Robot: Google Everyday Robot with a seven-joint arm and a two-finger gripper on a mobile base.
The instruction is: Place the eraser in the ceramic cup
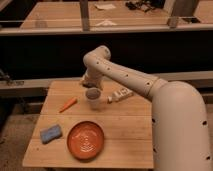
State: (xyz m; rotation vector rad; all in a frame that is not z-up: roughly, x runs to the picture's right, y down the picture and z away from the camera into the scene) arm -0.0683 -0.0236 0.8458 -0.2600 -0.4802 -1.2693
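Note:
A small grey ceramic cup [93,98] stands upright near the back middle of the wooden table [125,125]. My gripper [88,84] hangs just behind and above the cup's left rim, at the end of the white arm [125,75] that reaches in from the right. A white oblong object [120,94], possibly the eraser, lies on the table just right of the cup. I cannot tell whether the gripper holds anything.
An orange plate [86,140] sits at the front middle. A blue sponge [50,133] lies at the front left. A thin orange object [68,104] lies left of the cup. A dark rail and benches run behind the table.

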